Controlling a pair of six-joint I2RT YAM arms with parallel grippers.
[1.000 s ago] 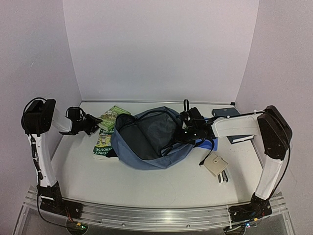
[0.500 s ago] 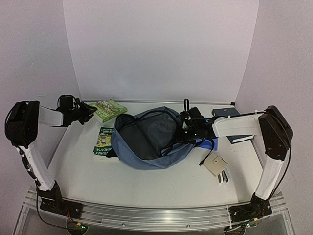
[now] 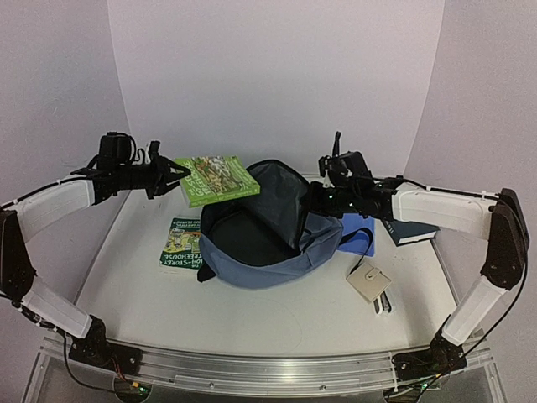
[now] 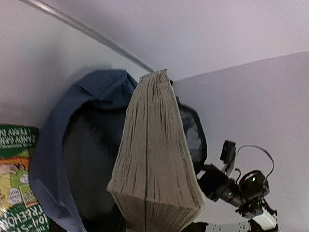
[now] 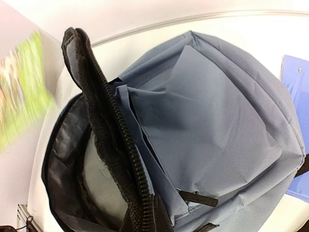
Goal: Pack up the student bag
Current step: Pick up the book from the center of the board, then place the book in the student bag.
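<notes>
The student bag (image 3: 252, 267) lies in the middle of the table (image 3: 252, 323), a soft slate-blue backpack with its main opening turned up and toward the left side, so the dark lining inside is visible. The right gripper (image 3: 315, 195) is clenched on the zipper edge of the bag's flap and holds this flap raised above the table. In the right wrist view the black zipper teeth run down toward the camera and the blue fabric of the bag (image 5: 217, 121) falls away to the right. The left gripper (image 3: 170, 174) is grasping a green book (image 3: 216, 178) by one end and holds it in the air, nearly flat, just above the left rim of the open bag. In the left wrist view the yellowed page edges of this book (image 4: 154, 159) fill the centre, with the open bag (image 4: 53, 145) below it. A second green book (image 3: 179, 245) lies flat on the table, touching the left side of the bag. A bright-blue notebook (image 3: 359, 237) lies partly under the right side of the bag, a dark book (image 3: 411, 232) is beside it near the right arm, and a small beige pouch (image 3: 369, 282) lies in front of these, apart from the bag.
</notes>
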